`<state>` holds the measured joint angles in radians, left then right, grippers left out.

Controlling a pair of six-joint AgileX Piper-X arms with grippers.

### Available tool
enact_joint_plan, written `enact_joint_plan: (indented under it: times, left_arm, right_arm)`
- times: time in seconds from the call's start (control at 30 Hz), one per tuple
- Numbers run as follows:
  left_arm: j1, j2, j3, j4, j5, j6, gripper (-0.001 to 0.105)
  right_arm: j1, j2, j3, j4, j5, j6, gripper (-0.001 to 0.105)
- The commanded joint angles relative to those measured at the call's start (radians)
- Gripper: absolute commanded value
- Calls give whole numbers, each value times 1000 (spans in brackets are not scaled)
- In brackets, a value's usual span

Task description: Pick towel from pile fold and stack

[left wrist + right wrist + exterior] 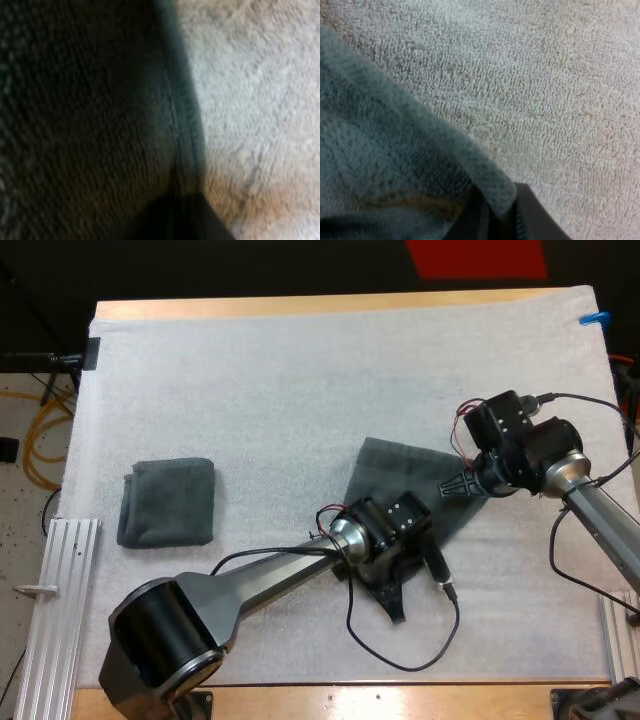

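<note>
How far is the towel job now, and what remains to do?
Done: one folded towel lies on the mat's left side. In hand: a second towel lies mid-mat; the right gripper has its jaws shut on a corner, the left gripper is at its near edge. Left: fold it and stack it on the folded one.

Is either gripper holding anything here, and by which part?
The right gripper pinches the spread towel at a corner. The left gripper is at the towel's near edge; whether it has a hold there cannot be told.
</note>
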<state>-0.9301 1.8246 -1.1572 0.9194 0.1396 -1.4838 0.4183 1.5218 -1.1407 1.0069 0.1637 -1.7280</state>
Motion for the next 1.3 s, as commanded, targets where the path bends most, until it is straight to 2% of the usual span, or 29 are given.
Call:
enact_joint_plan:
  times: [0.0, 0.17, 0.27, 0.53, 0.67, 0.8, 0.97, 1.13, 1.2, 1.27]
  left_arm:
    - [0, -25, 9, 29, -18, 7, 0]
    - [0, -73, 11, 45, -18, 7, 0]
    - [0, -75, 11, 64, -18, 7, 0]
    - [0, -75, 11, 71, -18, 7, 0]
    - [0, -90, 11, 74, -22, 7, 0]
    - [8, -165, 11, 74, -72, -4, 0]
    - [96, -350, 11, 74, -78, -68, 0]
    - [219, -549, 11, 71, -70, -60, 0]
    - [261, -604, 11, 71, -44, -60, 0]
    - [310, -678, 11, 64, 15, -60, 0]
  right_arm:
    - [-15, -6, 0, -8, 9, -4, 0]
    - [-94, -6, 0, -7, 3, -7, 0]
    - [-138, -6, 0, 1, -35, -30, 0]
    - [-145, -6, 0, 27, -164, -47, 0]
    - [-156, -6, 1, 23, -149, -46, 0]
    - [-175, -12, 1, 19, -138, -53, 0]
    - [-238, -86, -10, 2, -64, -99, 0]
    - [-311, -191, -60, 3, -1, -135, 0]
    - [-323, -229, -94, 3, 25, -165, 0]
    - [-323, -257, -132, 3, 59, -185, 0]
